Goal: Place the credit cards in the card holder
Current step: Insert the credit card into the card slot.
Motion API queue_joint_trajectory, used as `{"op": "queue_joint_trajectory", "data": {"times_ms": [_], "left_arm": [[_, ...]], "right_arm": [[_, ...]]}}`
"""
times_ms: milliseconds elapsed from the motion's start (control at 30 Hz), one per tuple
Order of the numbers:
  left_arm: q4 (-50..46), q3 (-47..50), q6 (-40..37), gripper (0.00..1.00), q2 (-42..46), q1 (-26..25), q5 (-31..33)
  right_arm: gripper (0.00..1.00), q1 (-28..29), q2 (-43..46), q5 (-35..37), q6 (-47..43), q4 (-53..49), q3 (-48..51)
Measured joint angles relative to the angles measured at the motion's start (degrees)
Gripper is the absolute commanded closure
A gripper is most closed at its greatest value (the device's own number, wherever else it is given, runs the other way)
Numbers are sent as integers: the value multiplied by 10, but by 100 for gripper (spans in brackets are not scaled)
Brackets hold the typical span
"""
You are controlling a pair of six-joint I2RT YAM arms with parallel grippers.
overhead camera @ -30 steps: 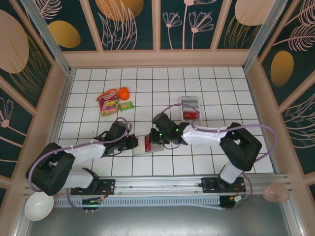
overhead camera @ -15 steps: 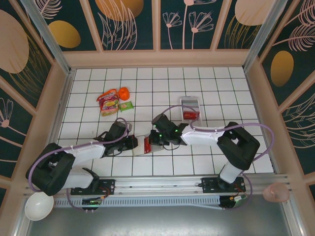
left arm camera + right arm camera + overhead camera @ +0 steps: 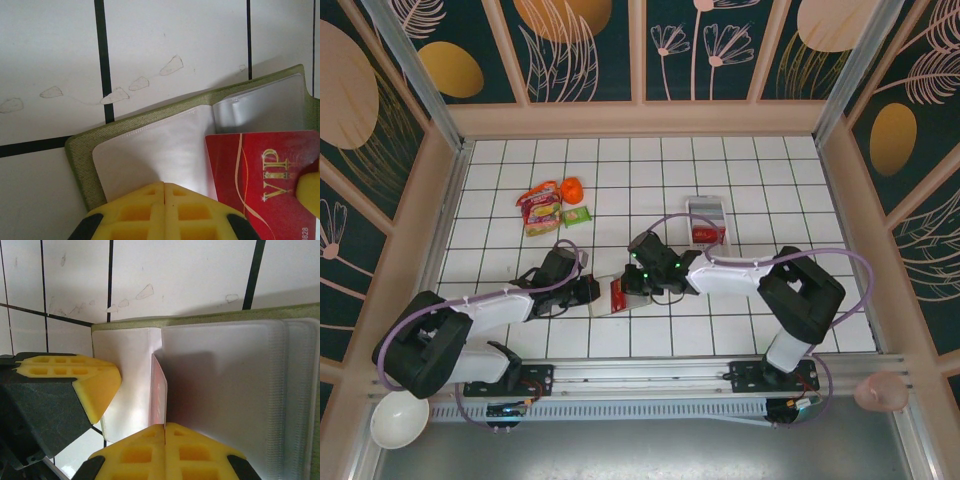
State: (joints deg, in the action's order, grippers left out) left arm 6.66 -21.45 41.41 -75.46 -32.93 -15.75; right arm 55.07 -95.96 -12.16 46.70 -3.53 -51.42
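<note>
Olive-green card holder lies open mid-table. My right gripper pinches a red card, only partly in the clear sleeve. Left gripper, pads together, sits on the 9 o'clock flap. I reckon more cards wait in the tray at 1 o'clock.

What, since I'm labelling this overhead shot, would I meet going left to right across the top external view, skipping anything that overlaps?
white bowl → snack packets → card holder → white tray → pink bowl
</note>
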Motion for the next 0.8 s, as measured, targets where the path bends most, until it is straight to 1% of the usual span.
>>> {"op": "queue_joint_trajectory", "data": {"times_ms": [267, 800], "left_arm": [[0, 5, 0, 100, 6, 0, 0], [2, 10, 2, 100, 12, 0, 2]], "right_arm": [[100, -14, 0, -2, -14, -4, -4], [100, -14, -19, -26, -14, 3, -10]]}}
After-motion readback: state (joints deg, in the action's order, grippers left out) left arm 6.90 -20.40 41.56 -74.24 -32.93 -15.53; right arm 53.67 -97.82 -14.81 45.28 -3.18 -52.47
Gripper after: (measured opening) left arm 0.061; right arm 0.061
